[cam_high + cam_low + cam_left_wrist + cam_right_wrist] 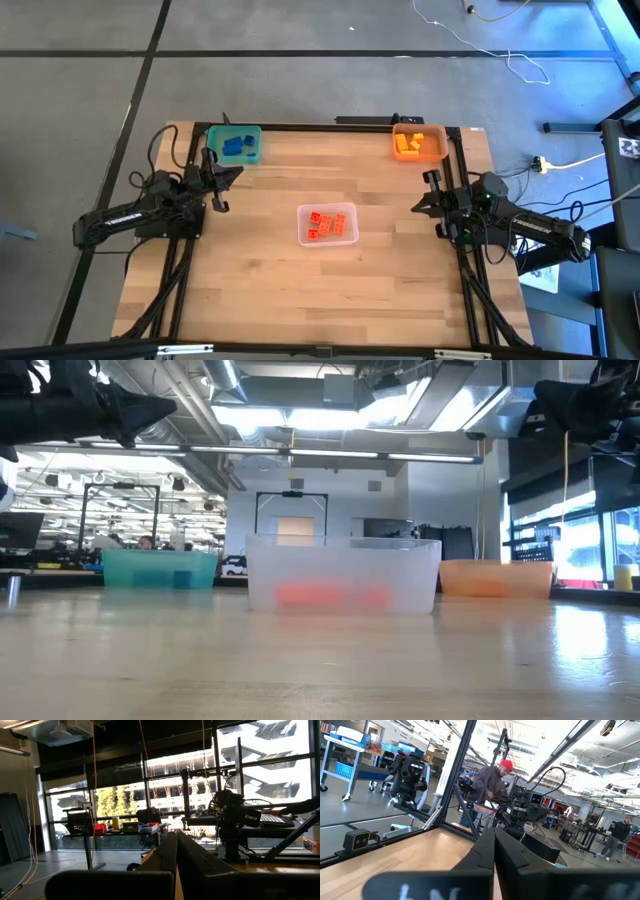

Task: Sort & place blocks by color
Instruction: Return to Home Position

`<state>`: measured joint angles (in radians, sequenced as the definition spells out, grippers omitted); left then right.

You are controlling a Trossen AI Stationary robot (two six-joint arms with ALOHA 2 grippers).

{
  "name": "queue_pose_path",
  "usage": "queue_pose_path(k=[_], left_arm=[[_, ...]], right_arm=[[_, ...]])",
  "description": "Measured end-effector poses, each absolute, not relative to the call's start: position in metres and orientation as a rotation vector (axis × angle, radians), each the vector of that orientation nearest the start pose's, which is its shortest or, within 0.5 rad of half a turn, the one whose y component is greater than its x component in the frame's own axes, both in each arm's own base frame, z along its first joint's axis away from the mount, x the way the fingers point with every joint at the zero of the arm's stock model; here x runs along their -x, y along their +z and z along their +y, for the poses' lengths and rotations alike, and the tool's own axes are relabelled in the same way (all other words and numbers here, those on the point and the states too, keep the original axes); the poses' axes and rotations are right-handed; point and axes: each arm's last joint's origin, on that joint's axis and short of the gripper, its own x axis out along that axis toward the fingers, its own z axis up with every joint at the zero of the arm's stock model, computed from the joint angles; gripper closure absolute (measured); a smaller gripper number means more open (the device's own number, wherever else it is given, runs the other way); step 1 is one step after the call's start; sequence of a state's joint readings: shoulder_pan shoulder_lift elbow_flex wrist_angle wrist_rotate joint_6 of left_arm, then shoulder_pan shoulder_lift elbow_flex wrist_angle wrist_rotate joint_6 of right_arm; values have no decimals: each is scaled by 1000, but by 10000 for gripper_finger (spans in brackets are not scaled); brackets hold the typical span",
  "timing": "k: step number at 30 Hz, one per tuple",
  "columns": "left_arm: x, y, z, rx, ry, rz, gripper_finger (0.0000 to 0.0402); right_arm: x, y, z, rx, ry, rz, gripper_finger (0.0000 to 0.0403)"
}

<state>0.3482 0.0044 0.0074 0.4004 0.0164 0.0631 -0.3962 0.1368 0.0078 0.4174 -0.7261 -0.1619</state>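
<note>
You see two arms built alike: the left arm [135, 216] and the right arm [530, 228] are both matte black, made of blocky links with rounded joint housings; thin black cables [158, 150] loop out beside the left one; a faint pale marking runs along its long link, too small to read. The left tool [176, 837] and the right tool [494, 833] are black too; each has two slim, wedge-shaped fingers [162, 858] with flat faces, tapering to a narrow tip; pale lettering [427, 893] sits on the right wrist housing, too blurred to read.
</note>
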Motion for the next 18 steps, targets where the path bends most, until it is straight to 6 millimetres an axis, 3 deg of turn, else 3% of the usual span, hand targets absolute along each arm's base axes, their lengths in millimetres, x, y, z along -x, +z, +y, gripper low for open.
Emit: queue_pose_path(k=[18], left_arm=[[-85, 203, 30, -135, 340, -388, 401]], right_arm=[[-95, 193, -19, 314, 308, -272, 391]])
